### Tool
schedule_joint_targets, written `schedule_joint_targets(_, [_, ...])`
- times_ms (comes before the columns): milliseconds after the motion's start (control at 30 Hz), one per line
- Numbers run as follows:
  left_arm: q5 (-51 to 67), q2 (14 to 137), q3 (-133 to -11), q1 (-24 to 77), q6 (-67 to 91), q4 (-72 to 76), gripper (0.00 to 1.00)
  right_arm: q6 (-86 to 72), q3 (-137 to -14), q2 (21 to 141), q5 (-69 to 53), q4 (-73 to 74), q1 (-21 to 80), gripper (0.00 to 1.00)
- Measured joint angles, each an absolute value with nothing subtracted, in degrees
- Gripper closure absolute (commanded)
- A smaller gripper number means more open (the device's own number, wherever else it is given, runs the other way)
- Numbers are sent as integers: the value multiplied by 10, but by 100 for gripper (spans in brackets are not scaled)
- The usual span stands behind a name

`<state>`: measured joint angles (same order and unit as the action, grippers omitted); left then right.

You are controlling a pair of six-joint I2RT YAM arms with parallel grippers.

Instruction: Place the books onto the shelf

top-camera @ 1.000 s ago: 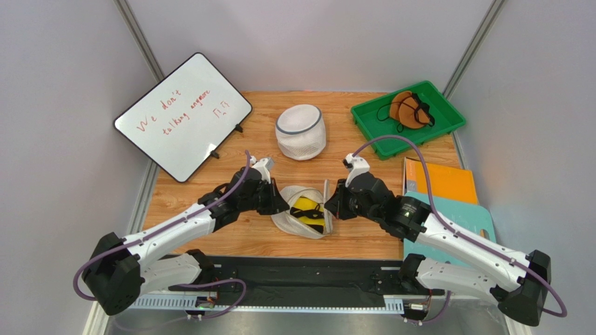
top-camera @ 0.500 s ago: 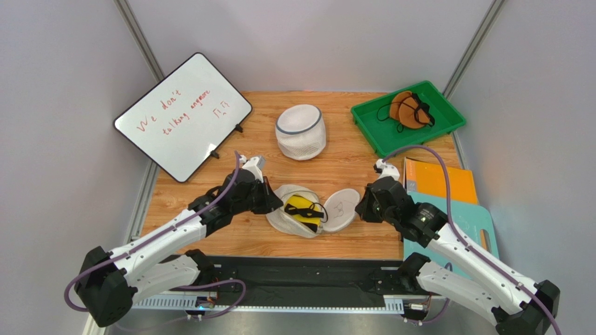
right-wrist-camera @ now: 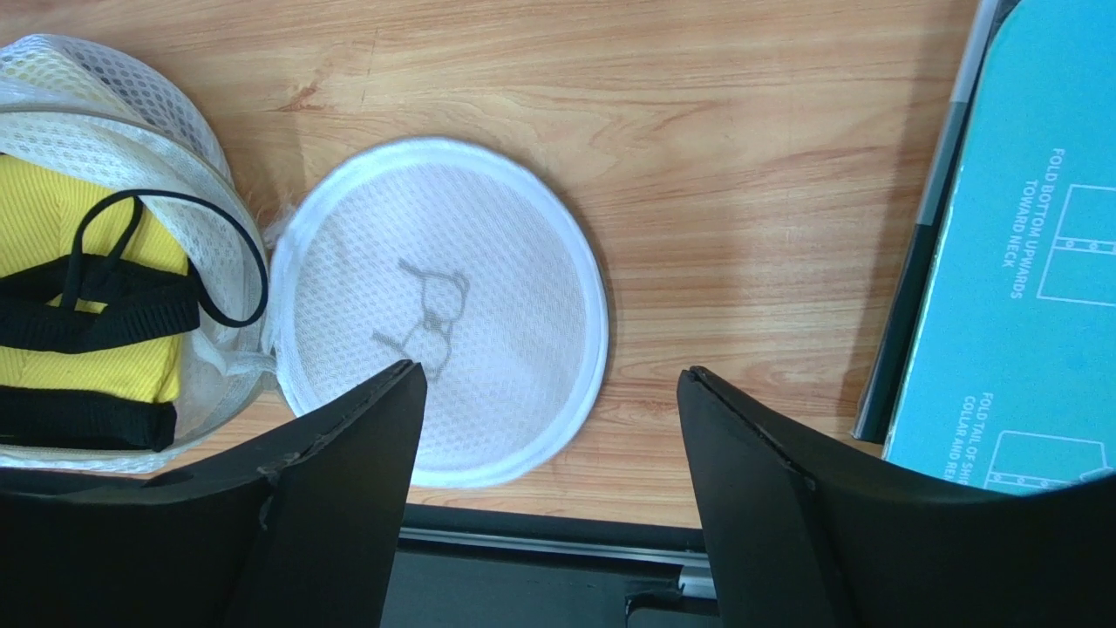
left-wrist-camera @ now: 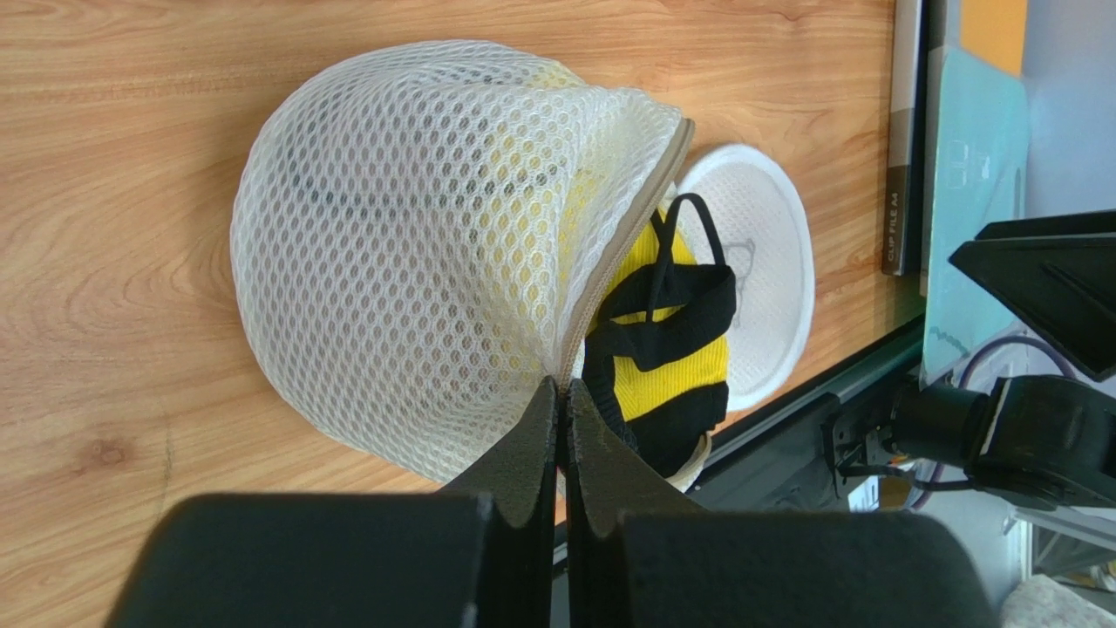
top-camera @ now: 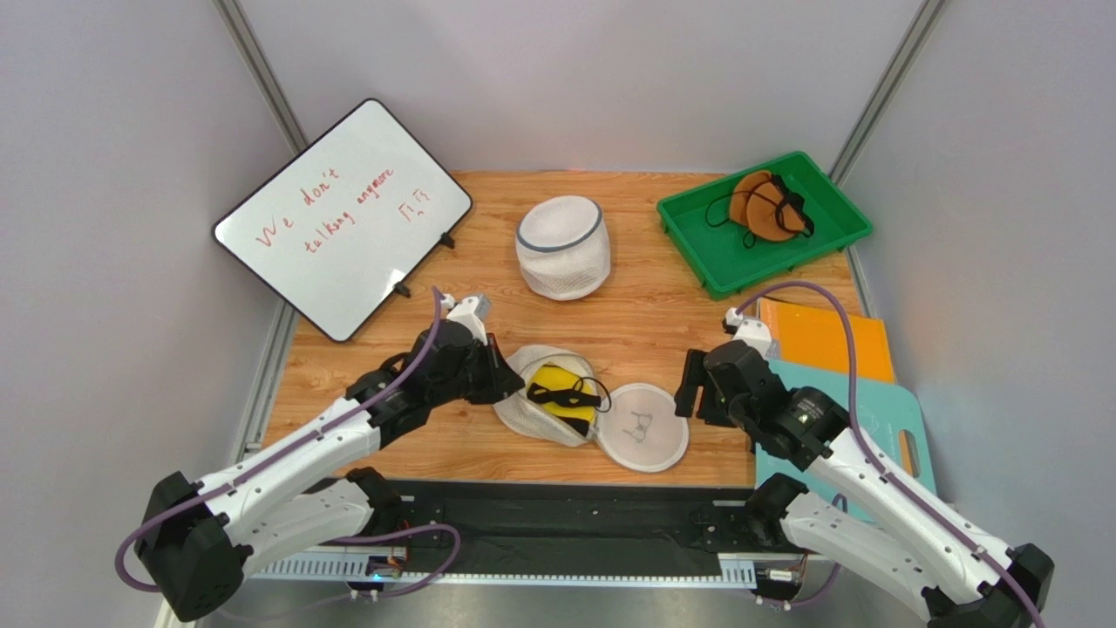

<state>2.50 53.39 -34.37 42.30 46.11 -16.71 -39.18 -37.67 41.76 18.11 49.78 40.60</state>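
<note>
Teal book (top-camera: 880, 399) and orange book (top-camera: 812, 343) just beside the right hand (top-camera: 684, 393)

The yellow-and-black item (left-wrist-camera: 655, 353) sits half inside the mesh bag (left-wrist-camera: 406, 236), so its kind is unclear. At the worktop's (top-camera: 655, 314) right edge, the right arm (top-camera: 897, 491) covers part of the teal board (top-camera: 897, 408) and the orange book (top-camera: 819, 343). The brown thing (top-camera: 766, 206) in the green tray (top-camera: 734, 255) is too small to identify.

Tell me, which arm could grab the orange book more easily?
Probably the right one. The right tool is open, empty and nearer the orange book. The left tool is shut on the mesh bag, farther off.
</note>
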Motion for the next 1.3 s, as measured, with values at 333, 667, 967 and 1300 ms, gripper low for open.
schedule_joint_targets(333, [27,537,-341,423,462,-167,100,-390,-415,411,102,450,404,25])
schedule_joint_targets(667, [27,536,-328,423,468,-167,100,-469,-334,561,-93,194,434,27])
schedule_joint_targets(967, [27,536,-326,423,472,-166,100,-501,-334,649,-116,91,489,30])
schedule_joint_targets(1300, [27,536,-326,423,472,-165,100,-512,-334,685,-103,76,515,32])
